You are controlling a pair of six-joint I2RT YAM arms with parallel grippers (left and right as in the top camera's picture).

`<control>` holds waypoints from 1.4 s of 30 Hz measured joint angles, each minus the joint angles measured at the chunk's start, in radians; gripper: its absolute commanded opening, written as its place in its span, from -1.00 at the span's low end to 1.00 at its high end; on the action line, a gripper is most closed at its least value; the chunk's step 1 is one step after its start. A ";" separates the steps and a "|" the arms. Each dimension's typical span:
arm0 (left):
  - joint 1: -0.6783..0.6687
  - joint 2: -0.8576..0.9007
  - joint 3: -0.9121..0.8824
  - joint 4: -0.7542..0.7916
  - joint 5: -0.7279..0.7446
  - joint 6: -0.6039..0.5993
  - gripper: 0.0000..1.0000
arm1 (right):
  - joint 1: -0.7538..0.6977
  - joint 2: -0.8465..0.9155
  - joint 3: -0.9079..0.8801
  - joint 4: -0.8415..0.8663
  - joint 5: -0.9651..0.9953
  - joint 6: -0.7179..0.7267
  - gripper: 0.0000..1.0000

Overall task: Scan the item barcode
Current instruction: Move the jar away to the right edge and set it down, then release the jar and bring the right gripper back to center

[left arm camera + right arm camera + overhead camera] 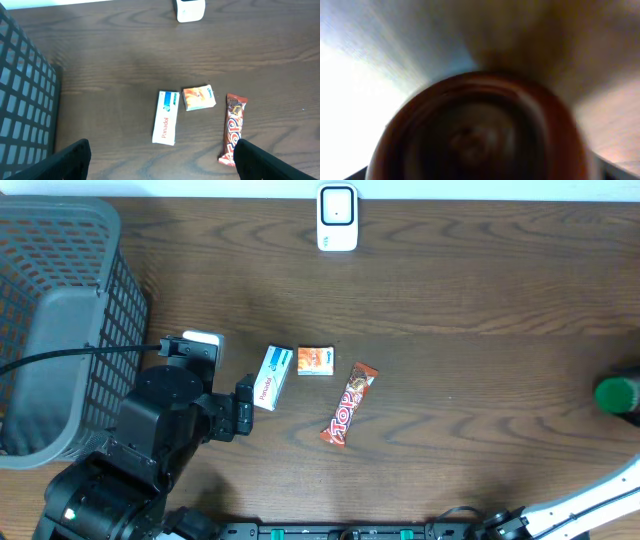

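Items lined up mid-table, likely staged for pickup: white Panadol carton [271,377], small orange box [315,360], red Top candy bar [349,404]. White scanner [337,218] well apart, far edge. Left gripper [162,167] spread wide, empty, seemingly aimed at carton. Right gripper [630,412]: wrist view all blur, can't tell.

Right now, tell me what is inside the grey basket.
Of the basket only mesh walls and a plain grey bottom show; no item is visible. A black cable crosses over it, and the left arm hides its near corner.
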 measured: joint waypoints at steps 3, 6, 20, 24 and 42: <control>0.000 0.000 0.000 0.000 0.000 0.000 0.82 | -0.012 0.006 -0.001 -0.005 0.001 0.004 0.82; 0.000 0.000 0.000 0.000 0.000 0.000 0.83 | -0.017 0.006 -0.001 -0.010 -0.001 0.003 0.84; 0.000 0.000 0.000 0.000 0.000 0.000 0.83 | -0.024 -0.011 -0.001 -0.130 -0.077 -0.079 0.99; 0.000 0.000 0.000 0.000 0.000 0.000 0.82 | -0.024 -0.103 -0.001 -0.147 -0.035 -0.084 0.98; 0.000 0.000 0.000 0.000 0.000 0.000 0.82 | 0.654 -0.736 0.006 -0.116 0.179 -0.044 0.99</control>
